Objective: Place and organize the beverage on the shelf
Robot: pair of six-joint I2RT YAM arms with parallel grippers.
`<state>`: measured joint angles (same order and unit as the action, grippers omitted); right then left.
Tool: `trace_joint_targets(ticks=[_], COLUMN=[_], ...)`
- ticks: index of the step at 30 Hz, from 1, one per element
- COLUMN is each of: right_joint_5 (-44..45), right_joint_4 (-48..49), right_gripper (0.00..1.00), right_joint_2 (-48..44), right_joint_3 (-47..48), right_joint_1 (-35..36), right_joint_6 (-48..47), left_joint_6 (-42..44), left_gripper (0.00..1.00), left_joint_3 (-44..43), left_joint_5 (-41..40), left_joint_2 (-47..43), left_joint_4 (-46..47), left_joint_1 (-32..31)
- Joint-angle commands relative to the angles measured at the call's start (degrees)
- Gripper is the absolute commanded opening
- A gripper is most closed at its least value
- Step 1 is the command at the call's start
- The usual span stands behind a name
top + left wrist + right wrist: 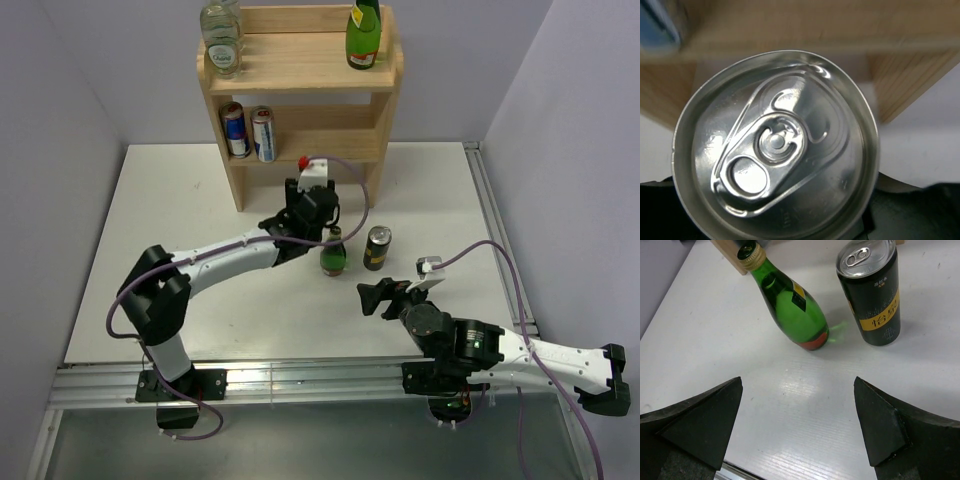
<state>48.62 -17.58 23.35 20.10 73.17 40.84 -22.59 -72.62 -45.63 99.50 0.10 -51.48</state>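
At the far end of the bench [150,260] stands the shelf [300,80]. Just in front of its lower tiers, the left hand [308,205] is clenched round a silver-topped can [775,145]. Nearer and to the right, the right hand [797,390] hangs released, fingers wide, facing a green bottle [790,302] and a dark can [872,295] standing side by side.

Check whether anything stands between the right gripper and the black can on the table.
Nothing visible does. The right gripper is open, with bare table up to the black can. The green bottle stands to the can's left, apart from it.
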Motion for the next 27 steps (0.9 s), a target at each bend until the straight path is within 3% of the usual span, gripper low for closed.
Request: trace_joint_targets(ticks=[1,6,12,21,27], right_joint_5=[1.74,1.56,1.74,1.39,1.21], right_joint_4=[1.5,1.5,1.67,1.59,1.85], right_gripper=[0.99,0.99,0.99,0.99,0.99], right_joint_2=[-1.03,-1.91,-2.52,-3.93,-4.11], right_joint_3=[-0.06,-0.32,-0.58,-1.02,-1.2], right_joint_1=[0.4,0.4,0.31,0.31,0.4], right_joint_6=[-0.06,-0.06,0.03,0.2,0.03], left_joint_6=[6.4,9.4,11.95,13.45,13.98], left_gripper=[0.0,0.0,0.0,0.0,0.0], left_joint_3=[-13.73,-28.76,-40.56,-52.61,-54.56], left_joint_5=[-0.61,1.77,4.84,7.48,8.09], left_joint_2=[0.33,5.25,12.8,22.91,26.26], left_joint_4=[0.08,-5.62,-7.57,-6.61,-2.12], left_joint_1=[0.77,2.0,2.97,3.41,3.41])
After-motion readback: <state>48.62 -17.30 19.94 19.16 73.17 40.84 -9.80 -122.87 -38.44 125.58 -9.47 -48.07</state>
